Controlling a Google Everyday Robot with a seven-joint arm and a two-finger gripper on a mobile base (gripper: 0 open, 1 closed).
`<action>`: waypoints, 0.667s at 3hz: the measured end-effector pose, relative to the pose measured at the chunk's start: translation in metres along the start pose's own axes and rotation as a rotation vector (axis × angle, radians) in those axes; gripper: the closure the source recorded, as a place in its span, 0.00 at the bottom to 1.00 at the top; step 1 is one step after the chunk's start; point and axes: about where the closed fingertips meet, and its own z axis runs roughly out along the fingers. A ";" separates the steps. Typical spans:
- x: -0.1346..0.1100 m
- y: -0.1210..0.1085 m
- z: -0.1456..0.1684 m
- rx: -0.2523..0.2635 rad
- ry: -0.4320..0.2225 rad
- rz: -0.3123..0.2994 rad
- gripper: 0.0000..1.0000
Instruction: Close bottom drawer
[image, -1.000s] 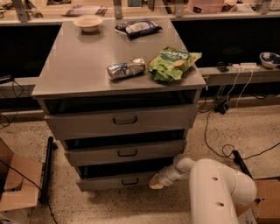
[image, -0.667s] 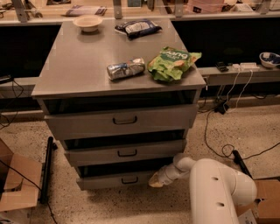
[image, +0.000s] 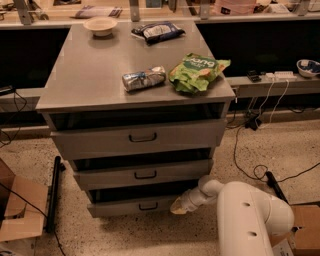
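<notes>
The bottom drawer (image: 131, 206) is the lowest of three grey drawers in the cabinet. It stands slightly pulled out, with a dark gap above its low front panel and a small dark bar handle (image: 148, 206) at its middle. My gripper (image: 178, 206) sits at the end of the white arm (image: 250, 215), right at the drawer front's right end, touching or nearly touching it. The middle drawer (image: 142, 174) and the top drawer (image: 140, 137) also stand a little out.
On the cabinet top (image: 85, 80) lie a white bowl (image: 100, 25), a dark snack bag (image: 157, 31), a crushed silver can (image: 143, 78) and a green chip bag (image: 196, 72). Cables (image: 250, 165) run over the floor at right. A cardboard box (image: 20, 212) sits at left.
</notes>
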 end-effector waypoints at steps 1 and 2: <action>0.000 0.000 0.000 0.000 0.000 0.000 0.35; 0.000 0.000 0.000 0.000 0.000 0.000 0.11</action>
